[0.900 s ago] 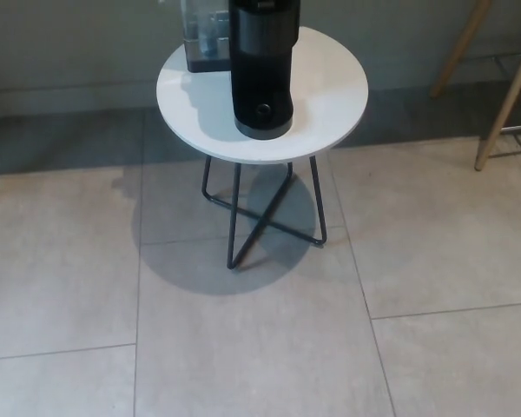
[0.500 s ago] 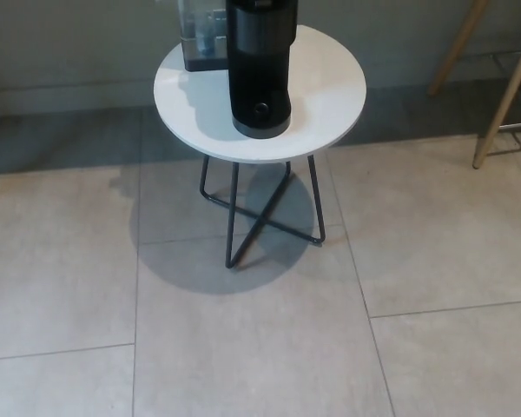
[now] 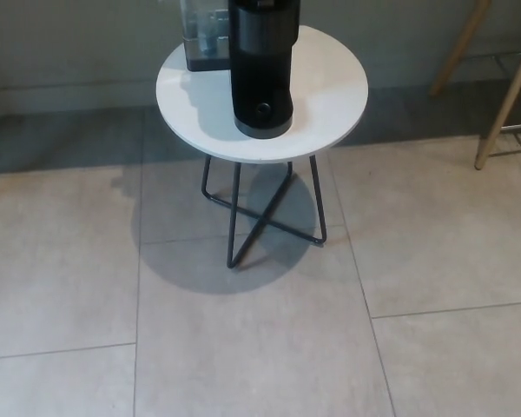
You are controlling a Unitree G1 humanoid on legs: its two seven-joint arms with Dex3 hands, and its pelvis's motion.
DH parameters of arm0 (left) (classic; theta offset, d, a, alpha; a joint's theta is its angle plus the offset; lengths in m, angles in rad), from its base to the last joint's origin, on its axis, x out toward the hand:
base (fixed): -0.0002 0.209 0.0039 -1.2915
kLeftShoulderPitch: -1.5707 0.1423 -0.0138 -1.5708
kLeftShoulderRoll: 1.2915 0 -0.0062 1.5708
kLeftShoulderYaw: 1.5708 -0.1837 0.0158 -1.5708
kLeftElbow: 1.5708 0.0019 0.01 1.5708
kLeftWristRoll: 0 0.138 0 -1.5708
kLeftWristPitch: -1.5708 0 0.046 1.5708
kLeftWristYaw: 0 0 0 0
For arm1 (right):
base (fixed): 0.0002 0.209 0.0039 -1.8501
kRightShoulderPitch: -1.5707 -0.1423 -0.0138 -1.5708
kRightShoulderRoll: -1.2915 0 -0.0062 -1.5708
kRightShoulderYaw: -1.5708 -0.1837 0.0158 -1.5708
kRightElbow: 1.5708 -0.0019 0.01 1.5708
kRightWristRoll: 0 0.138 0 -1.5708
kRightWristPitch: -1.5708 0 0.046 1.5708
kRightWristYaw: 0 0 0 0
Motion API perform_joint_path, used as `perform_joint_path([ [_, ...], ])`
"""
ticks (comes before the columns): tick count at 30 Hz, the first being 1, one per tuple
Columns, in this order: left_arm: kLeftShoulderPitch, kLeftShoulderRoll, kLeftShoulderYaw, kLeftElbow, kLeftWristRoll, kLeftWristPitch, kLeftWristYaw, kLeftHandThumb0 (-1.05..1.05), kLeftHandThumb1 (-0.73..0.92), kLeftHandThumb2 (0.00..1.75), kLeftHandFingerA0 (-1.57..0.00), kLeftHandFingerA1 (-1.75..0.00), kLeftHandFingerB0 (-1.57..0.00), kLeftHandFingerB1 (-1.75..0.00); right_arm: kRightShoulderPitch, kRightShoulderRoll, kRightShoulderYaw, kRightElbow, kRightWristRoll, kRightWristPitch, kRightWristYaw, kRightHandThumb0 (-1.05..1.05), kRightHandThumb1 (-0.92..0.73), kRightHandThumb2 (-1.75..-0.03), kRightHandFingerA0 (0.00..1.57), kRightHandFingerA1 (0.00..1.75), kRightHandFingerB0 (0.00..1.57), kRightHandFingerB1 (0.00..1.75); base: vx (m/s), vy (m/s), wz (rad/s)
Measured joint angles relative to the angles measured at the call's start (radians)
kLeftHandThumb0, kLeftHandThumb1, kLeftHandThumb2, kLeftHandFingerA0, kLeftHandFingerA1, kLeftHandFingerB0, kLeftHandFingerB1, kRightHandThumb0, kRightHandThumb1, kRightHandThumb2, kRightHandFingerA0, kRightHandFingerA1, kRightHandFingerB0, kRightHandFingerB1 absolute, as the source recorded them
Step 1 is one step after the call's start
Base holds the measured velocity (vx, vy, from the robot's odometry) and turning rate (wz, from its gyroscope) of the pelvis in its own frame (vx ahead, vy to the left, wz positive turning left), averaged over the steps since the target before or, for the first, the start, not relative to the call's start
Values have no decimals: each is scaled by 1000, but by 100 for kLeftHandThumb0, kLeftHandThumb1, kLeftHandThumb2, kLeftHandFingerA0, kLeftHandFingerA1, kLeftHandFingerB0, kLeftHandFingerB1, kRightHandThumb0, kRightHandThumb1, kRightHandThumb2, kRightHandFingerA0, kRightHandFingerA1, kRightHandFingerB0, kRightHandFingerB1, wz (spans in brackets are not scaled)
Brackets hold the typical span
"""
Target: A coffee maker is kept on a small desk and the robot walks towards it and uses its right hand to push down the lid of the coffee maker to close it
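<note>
A black coffee maker stands upright on a small round white table with thin black wire legs, near the top of the head view. Its top and lid are cut off by the upper edge of the picture. A clear water tank sits at its back left. Neither of my hands shows in the picture.
Light wooden legs of some furniture stand at the far right by the wall. Large grey floor tiles spread between me and the table. A pale wall runs along the top.
The whole picture sways a few pixels left and back right, so the camera has moved. The table and coffee maker stay where they were.
</note>
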Motion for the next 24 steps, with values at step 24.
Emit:
perform_joint_path([
  [24, -3, -5, 11, 6, -3, 0, -19, -48, 37, 93, -5, -58, 0, -53, 6, 0, -8, -2, 4, -6, -3, -64, -41, -85, 0, 22, 0, 33, 0, 0, 0],
])
